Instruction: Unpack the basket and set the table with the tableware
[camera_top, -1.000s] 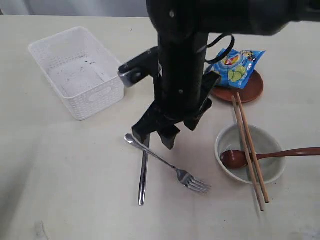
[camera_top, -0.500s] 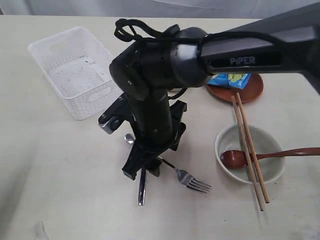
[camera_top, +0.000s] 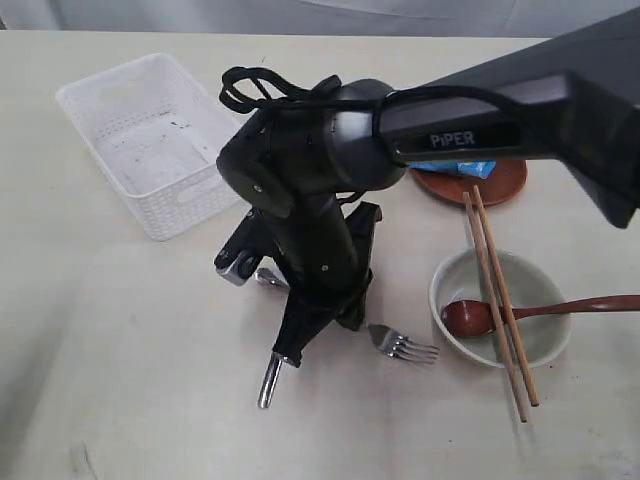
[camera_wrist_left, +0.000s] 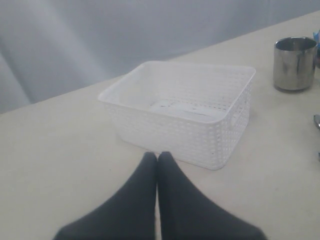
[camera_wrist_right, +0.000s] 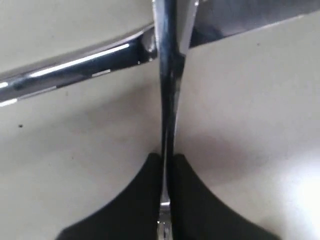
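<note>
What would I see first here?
The big black arm in the middle, its right tool pinching the steel fork over the knife. Then the bowl on the right, with a spoon inside and chopsticks across it. The white basket at upper left sits empty.

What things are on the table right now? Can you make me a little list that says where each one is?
basket: white, empty
knife: lying on the table, under the fork
fork: pinched by the right gripper, prongs toward the bowl
bowl: holds the spoon; chopsticks lie across its rim
plate: behind the bowl, blue snack bag on it
cup: upright, near the basket
left gripper: shut, holding nothing, pointing at the basket
</note>
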